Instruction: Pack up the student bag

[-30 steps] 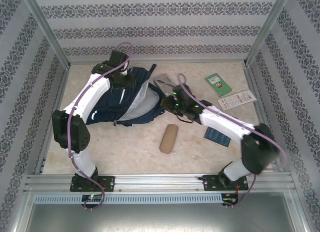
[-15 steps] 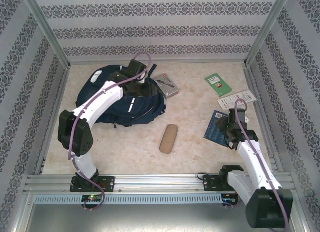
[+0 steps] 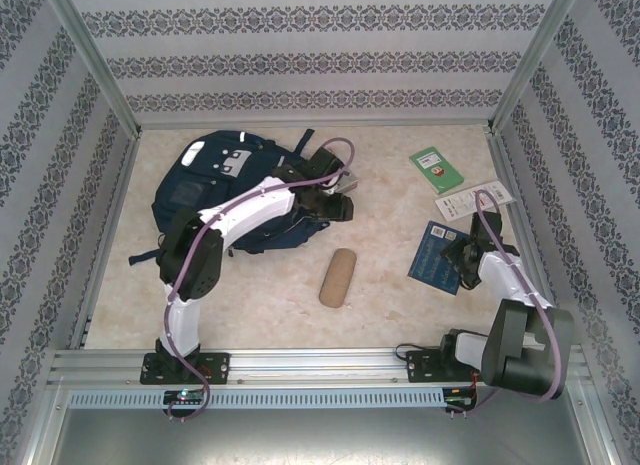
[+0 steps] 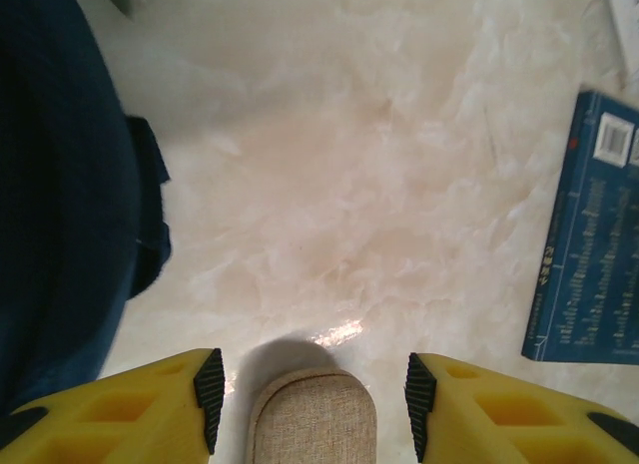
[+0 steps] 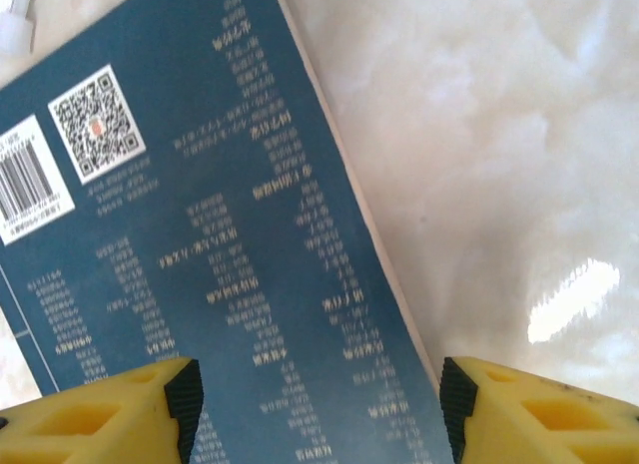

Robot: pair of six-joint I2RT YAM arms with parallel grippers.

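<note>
Widest free room is the middle of the table [image 3: 250,285], btw. the student bag [image 3: 200,190] at far left and the blue book [image 3: 432,257] at right — only the beige pencil case [image 3: 338,277] lies there. The left arm [image 3: 250,207] crosses over the bag, so approach from above is blocked. Far right is crowded: green book [image 3: 437,170] and white leaflet [image 3: 473,200] — they seem apart, but the gap is hard to judge. Near edge is bare.

Glossy marbled stone-look table [image 4: 379,185], white glare low in the left wrist view. Matt navy cloth on the student bag [image 4: 60,185], left edge. Coarse beige weave on the pouch [image 4: 312,419], bottom centre. Smooth printed paper cover on the blue book [image 5: 200,234]. Matt yellow plastic fingers [image 4: 110,419], ribbed black pads [image 4: 209,389]. Dull brushed metal rail [image 3: 320,365].
</note>
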